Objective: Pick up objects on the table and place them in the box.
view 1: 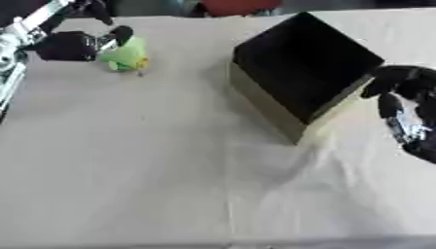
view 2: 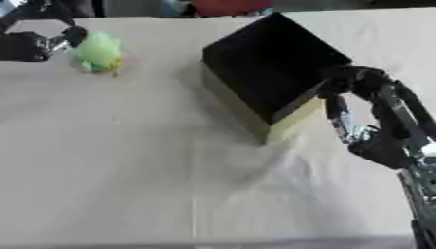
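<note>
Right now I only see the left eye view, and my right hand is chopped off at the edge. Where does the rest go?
Observer: The right eye view shows the whole right hand, its arm running down to the lower right corner.
Operator: Is it holding anything?
Observer: No. Its fingers curl down by the right rim of the box with nothing in them, and the wrist hangs to the right of the box's near corner.
</note>
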